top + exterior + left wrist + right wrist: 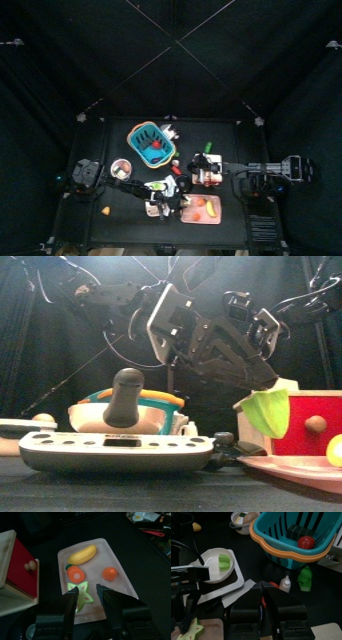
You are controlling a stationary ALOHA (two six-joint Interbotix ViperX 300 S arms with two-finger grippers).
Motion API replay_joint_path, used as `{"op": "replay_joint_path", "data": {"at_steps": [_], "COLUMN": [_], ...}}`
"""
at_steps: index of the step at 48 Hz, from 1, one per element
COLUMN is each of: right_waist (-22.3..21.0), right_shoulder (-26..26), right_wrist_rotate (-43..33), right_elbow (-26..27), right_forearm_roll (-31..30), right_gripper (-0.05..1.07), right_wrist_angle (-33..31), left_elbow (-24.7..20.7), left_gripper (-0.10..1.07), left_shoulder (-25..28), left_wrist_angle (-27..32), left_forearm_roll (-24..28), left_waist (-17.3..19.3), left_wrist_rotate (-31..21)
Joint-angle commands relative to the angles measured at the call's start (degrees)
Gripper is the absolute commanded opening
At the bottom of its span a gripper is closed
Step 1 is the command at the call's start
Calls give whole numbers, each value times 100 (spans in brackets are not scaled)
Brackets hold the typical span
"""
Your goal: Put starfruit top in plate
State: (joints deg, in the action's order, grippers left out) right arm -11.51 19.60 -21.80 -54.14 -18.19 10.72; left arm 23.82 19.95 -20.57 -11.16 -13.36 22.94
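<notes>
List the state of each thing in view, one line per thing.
Starfruit top: tilted above the plate, between the left pincer's jaws, gripped.
Plate: holds banana, carrot slice, orange piece.
Left pincer: holding the starfruit top.
Teal basket: upright, red ball inside.
Right pincer: shut, empty.

So the flat squarish plate (119, 567) is salmon-pink, with a yellow banana (81, 555) and two orange pieces on it and a yellow-green star-shaped starfruit slice held above it. The plastic basket (278, 542) is teal with an orange rim.
</notes>
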Motion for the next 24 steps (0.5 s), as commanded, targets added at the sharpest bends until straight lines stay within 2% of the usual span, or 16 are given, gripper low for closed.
{"op": "replay_joint_path", "data": {"at_steps": [1,7,12,24], "right_waist": [18,26,62,984], "right_shoulder": [105,105,88,88], "right_wrist_rotate": [0,-9,-18,35], "right_elbow": [53,44,0,-105], "right_forearm_roll": [-9,0,26,-9], "right_gripper": [48,48,48,48], "right_wrist_angle": [18,18,0,-404], "left_elbow": [-141,-185,-185,-220], "left_gripper": [76,76,76,76], "left_shoulder": [-114,-132,-149,-158], "left_wrist_angle": [9,18,70,167], "left_forearm_roll": [246,554,606,598], "left_waist": [-18,-35,-35,-26], "left_wrist_rotate": [53,193,325,765]}}
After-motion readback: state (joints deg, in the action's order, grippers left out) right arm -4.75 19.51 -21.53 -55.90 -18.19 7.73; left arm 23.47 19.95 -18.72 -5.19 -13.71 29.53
